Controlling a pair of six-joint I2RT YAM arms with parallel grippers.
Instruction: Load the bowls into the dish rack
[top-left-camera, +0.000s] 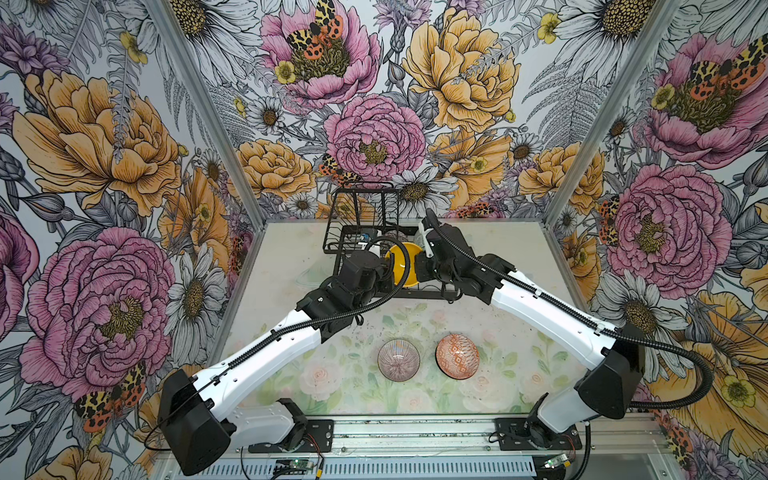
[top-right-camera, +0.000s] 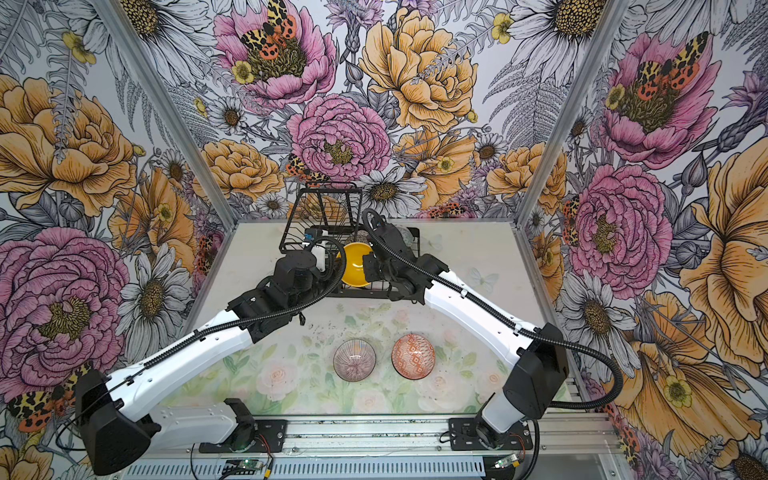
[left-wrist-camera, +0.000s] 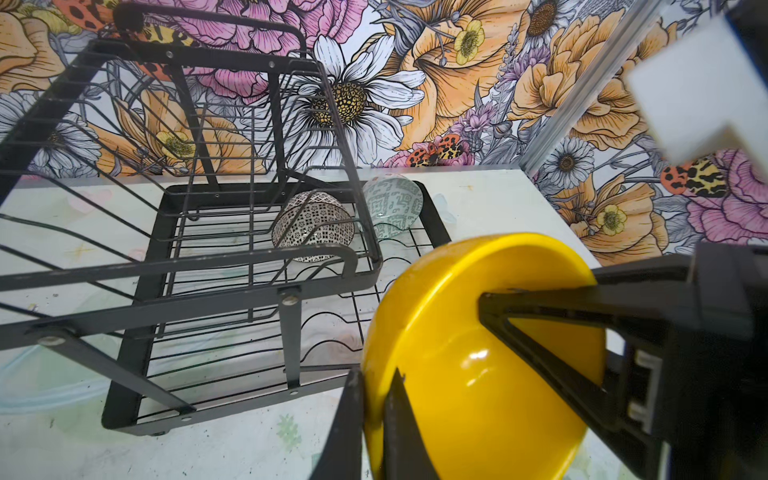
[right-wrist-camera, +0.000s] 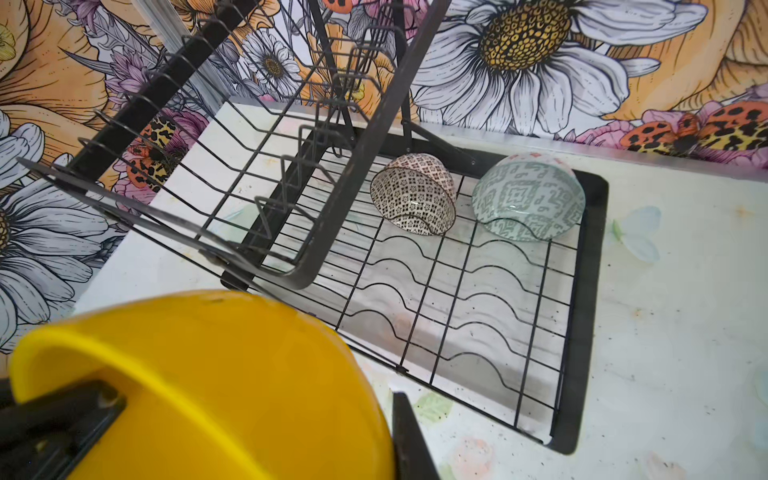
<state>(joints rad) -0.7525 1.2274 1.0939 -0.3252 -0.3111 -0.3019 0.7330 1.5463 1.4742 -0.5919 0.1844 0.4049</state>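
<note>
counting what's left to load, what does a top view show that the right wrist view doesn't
Only the top view: the pink bowl and orange bowl, upright on the table. Only the right wrist: the black-white bowl and green bowl plainly on edge in the base of the rack, mostly hidden from above. Both: the yellow bowl at the rack.

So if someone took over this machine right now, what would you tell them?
Left gripper: jaws astride yellow bowl rim; grip unclear.
Right gripper: shut on the same bowl, by the front of the rack.
Done: black-white bowl and green bowl stand on edge in the rack's base.
To do: seat yellow bowl, then load pink bowl and orange bowl from the table.
</note>
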